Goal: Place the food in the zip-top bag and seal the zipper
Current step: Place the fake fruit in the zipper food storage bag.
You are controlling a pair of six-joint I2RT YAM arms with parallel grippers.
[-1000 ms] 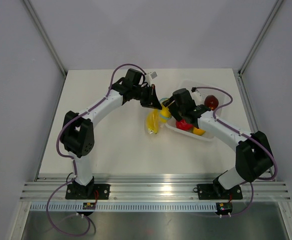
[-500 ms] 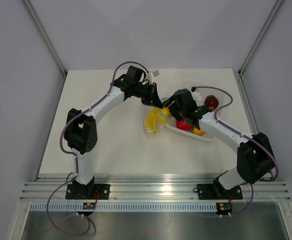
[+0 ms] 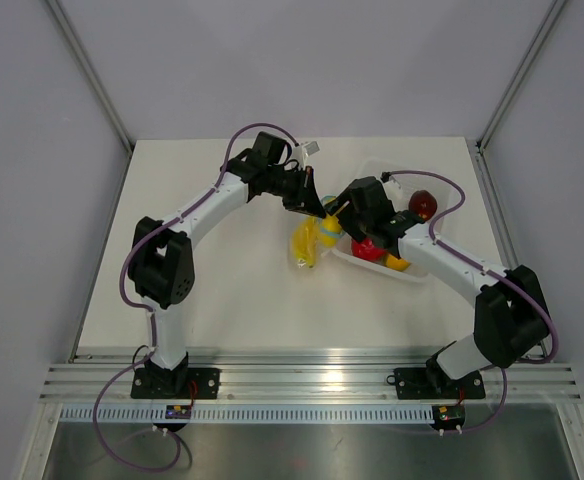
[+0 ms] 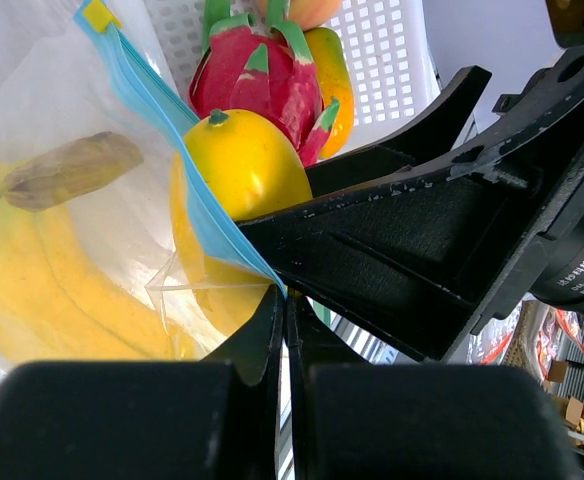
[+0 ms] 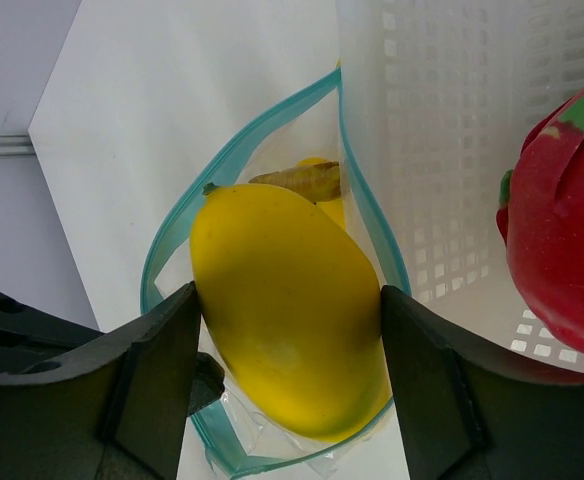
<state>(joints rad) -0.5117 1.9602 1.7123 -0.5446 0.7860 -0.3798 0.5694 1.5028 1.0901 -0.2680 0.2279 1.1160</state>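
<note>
My right end effector [image 5: 287,345] is clamped on the glossy yellow lemon [image 5: 282,290], which sits half inside the mouth of the clear crinkly zip-top bag [image 4: 57,95], long axis pointing inward, while my left end effector [image 4: 284,318] pinches its light-blue zipper strip [image 4: 167,140].

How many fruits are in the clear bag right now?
2: the banana bunch lies deep inside the bag; the lemon sits in its open mouth, held by the right end effector. Others may be hidden.
</note>
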